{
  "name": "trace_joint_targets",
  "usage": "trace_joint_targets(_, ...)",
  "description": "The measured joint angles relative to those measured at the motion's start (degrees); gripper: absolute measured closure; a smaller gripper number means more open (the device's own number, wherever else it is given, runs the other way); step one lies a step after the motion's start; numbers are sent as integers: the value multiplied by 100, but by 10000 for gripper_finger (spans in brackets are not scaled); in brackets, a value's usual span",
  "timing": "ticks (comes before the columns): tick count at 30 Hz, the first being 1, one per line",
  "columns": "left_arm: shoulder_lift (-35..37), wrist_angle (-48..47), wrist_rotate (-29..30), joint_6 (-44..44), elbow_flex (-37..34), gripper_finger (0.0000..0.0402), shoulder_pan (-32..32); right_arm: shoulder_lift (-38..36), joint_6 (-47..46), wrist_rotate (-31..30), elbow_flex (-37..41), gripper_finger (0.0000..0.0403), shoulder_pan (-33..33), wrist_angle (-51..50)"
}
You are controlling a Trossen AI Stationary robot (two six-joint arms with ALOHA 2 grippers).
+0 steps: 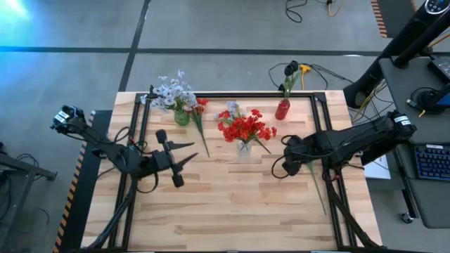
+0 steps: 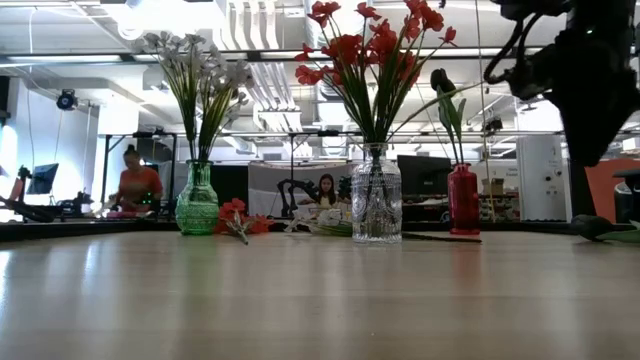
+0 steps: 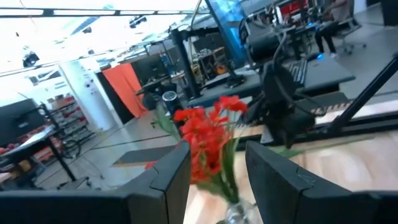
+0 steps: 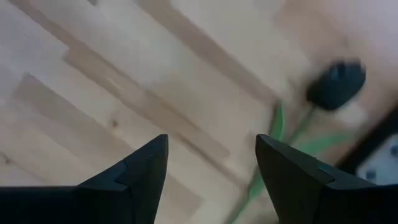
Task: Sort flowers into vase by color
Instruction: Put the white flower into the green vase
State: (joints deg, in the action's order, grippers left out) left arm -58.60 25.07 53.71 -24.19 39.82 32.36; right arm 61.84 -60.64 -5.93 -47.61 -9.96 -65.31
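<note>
A green vase (image 1: pixel 181 117) holds pale white-lavender flowers (image 1: pixel 171 91). A clear vase (image 1: pixel 244 147) holds red flowers (image 1: pixel 243 128), and a red vase (image 1: pixel 283 109) holds a dark flower (image 1: pixel 290 70). A loose red flower (image 1: pixel 202 123) lies flat on the table beside the green vase. A dark-blossomed flower (image 4: pixel 336 84) lies flat near the right edge. My right gripper (image 4: pixel 211 168) hangs open above the table, pointing down, with this flower's blossom and stem ahead of its fingers. My left gripper (image 3: pixel 217 180) is open and level, pointing at the red flowers (image 3: pixel 208 134).
A pale flower (image 1: pixel 231 109) lies on the table behind the clear vase. The dark flower's stem (image 1: pixel 318 188) runs toward the near right corner. Black frame rails (image 1: pixel 330 126) border the tabletop. Bare wood (image 1: pixel 232 204) fills the near half. People sit in the room beyond.
</note>
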Motion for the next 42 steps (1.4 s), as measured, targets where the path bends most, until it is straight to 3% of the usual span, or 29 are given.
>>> trace_joint_targets(4,191,-5,38,-251,-77,265,0,2,-227,261,-53,172,0,-27)
trace_joint_targets(10,250,-156,39,-748,-46,265,1,17,794,-710,98,172,-28,670)
trace_joint_targets(19,248,-300,276,-1340,-48,265,6,15,2363,-1858,1030,174,-26,2914)
trace_joint_targets(24,250,-300,276,-1511,-48,265,4,17,2622,-2411,1720,174,-15,4553)
trace_joint_targets(30,250,-298,276,-1627,-48,265,4,36,2641,-2752,2336,174,-13,5838)
trace_joint_targets(42,248,-295,276,-1741,-48,265,0,1135,4389,-3293,2480,174,-5,7202)
